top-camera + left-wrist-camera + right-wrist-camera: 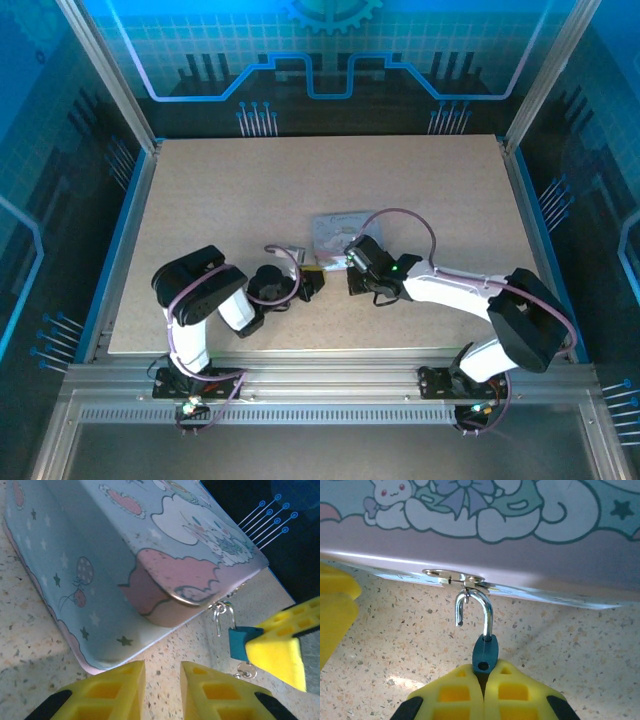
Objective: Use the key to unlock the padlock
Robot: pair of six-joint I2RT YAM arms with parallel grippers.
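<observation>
Right gripper (482,692) clamped on the padlock (485,652), which hangs by its shackle (490,617) from the tin (520,545); left gripper (162,690) narrowly parted, empty. Shackle looks sprung: hold the body steady while unhooking.

padlock (485,652): shackle glossy metal; body matt | tin (75,555): smooth, printed | table (395,650): matt, speckled

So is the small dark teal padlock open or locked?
Open: on the small teal padlock, the silver shackle has its short leg hanging free of the body.
</observation>
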